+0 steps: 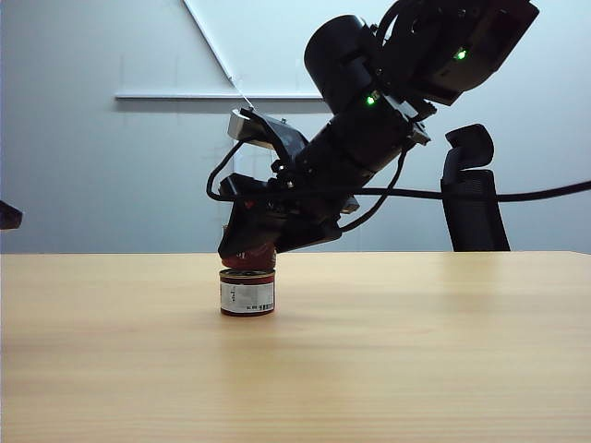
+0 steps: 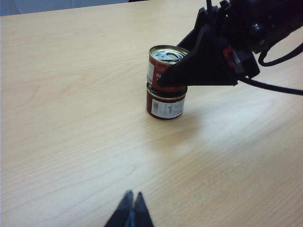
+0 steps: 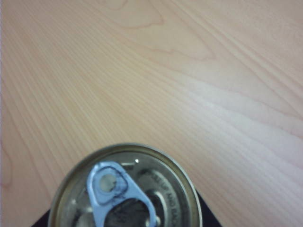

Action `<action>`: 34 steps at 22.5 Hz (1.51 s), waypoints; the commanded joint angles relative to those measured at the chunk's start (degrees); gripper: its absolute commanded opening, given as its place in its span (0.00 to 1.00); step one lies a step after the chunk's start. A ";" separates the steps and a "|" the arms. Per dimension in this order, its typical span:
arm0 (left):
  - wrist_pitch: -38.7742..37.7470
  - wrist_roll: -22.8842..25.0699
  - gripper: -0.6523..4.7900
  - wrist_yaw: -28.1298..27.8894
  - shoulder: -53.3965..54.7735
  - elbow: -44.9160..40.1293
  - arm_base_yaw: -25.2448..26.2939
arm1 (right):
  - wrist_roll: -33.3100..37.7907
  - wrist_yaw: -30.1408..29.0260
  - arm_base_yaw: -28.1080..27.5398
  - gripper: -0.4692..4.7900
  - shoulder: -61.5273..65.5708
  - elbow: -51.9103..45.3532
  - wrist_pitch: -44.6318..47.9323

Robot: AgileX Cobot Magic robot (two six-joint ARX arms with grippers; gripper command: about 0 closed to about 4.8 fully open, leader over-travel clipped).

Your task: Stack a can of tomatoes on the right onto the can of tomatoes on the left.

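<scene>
Left gripper [image 2: 131, 208], pressed together, hangs near over bare table [image 2: 71, 142]. Farther off, the right gripper [image 1: 247, 251], reaching down aslant, pinches the top can [image 2: 163, 66] resting on the bottom can [image 2: 165, 105], mid-table, well clear of edges.

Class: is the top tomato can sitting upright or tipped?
Upright: the top can sits on the bottom can, only slightly tilted, not yet flush, right gripper around it.

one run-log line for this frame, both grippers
right gripper: shut on upper can, atop lower can | left gripper: shut, empty, back from stack
</scene>
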 commanded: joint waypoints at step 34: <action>0.35 0.26 0.12 3.41 -9.70 0.13 22.60 | 11.87 0.50 -2.43 0.08 -26.47 1.27 18.21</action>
